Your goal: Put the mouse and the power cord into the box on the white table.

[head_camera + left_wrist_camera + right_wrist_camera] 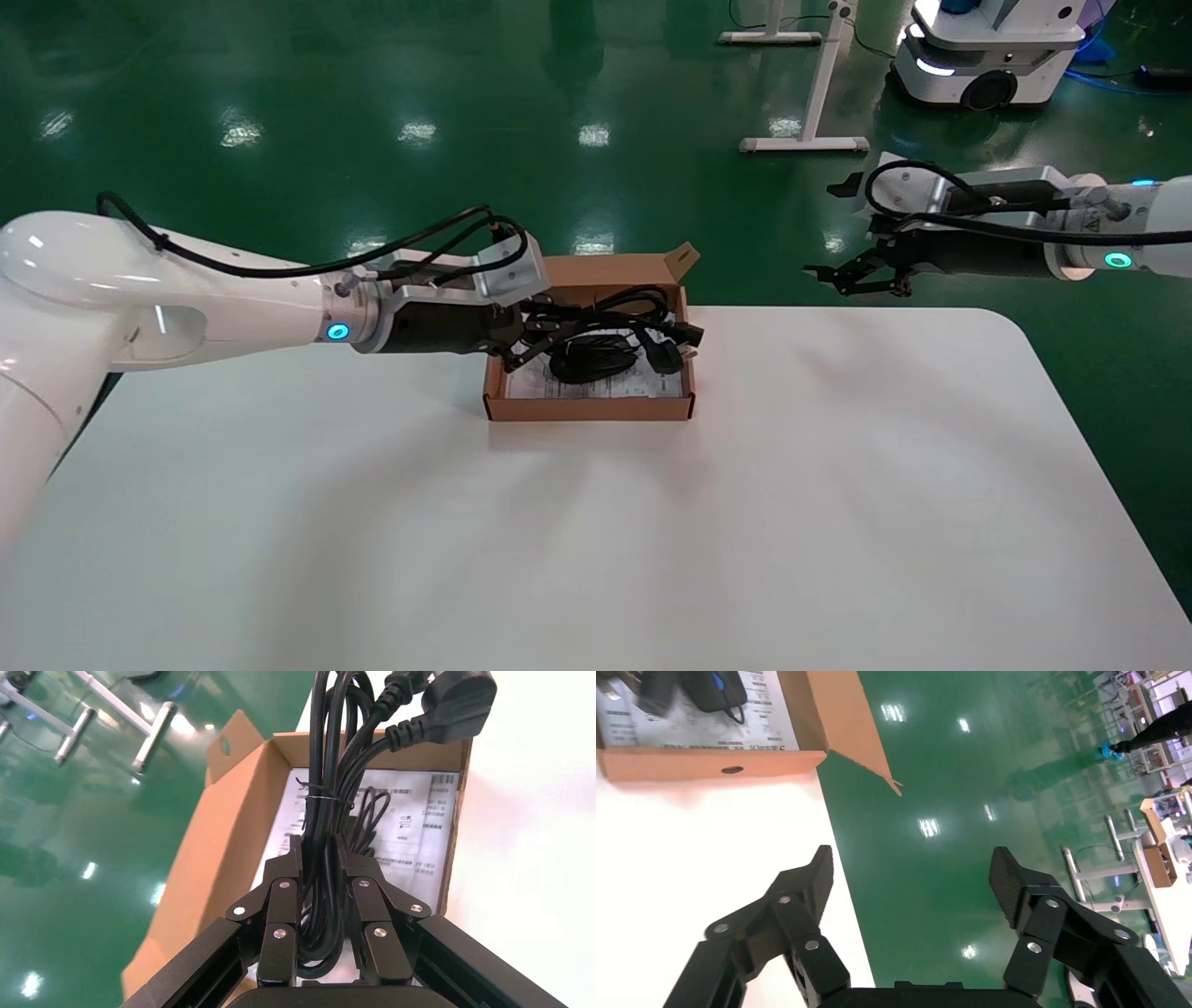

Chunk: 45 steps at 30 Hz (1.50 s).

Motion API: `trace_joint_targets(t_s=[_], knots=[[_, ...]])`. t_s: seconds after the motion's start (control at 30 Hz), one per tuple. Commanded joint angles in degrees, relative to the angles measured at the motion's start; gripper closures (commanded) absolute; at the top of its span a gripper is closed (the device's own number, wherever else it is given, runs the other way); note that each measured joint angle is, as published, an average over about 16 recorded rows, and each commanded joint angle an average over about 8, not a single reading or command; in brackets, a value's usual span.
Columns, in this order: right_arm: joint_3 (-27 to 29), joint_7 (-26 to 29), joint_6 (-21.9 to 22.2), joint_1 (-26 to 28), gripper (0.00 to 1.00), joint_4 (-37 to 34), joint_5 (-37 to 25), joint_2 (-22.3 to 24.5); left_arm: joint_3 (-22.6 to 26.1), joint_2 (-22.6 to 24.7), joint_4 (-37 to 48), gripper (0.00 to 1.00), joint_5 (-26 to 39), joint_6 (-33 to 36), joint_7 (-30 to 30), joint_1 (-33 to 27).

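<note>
- Cord first: the power cord (327, 822), a thick black bundle cinched by a thin tie, sits clamped between the fingers (281, 903) of my left gripper (521, 340), its loops squeezed tight in the closed jaws.
- Its chunky plug (663, 357) hangs at the far end of the bundle, over the right side of the box (589, 407), above the white printed sheet (415, 829) lining the bottom.
- The mouse (591, 359) lies inside the box on that sheet, a black oval just beside the plug, under the cord's loops.
- The box stands near the far edge of the white table (596, 540), roughly at its middle, with its flap lid (610, 270) upright along the far side.
- My left arm reaches in from the left, the wrist just past the box's left wall and the gripper over the interior.
- My right gripper (852, 277) hangs off to the right, beyond the table's far edge and well apart from the box, over the green floor (372, 93); its fingers (810, 878) are spread wide with nothing between them.
- Farther off on the floor stand a white wheeled robot base (987, 56) and a white table leg frame (815, 102).
</note>
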Motion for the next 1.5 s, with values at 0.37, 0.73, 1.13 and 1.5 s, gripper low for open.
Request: trace_joint_targets(t_s=[0.37,0.73,1.13,1.5], knots=[[0.6,-1.1,-6.7,0.4,0.0,-4.1,1.0,2.1,1.5,4.3,9.2,0.44,2.0,-1.7,5.7,-2.3],[1.1,-0.4,-8.7,0.6,0.0,-5.2,1.8,2.5,1.8,4.7,10.4,0.0,2.2,-2.1,6.5,-2.7],[5.9,6.5,-11.2,-5.9,0.0,5.7,6.0,6.3,-2.0,-2.0,-0.4,0.0,-5.0,2.4,1.1,3.1],[12.0,15.1,-14.4,-14.1,0.0,19.1,11.3,11.1,-6.5,-9.7,-13.1,0.0,-13.4,7.7,-5.2,9.9]])
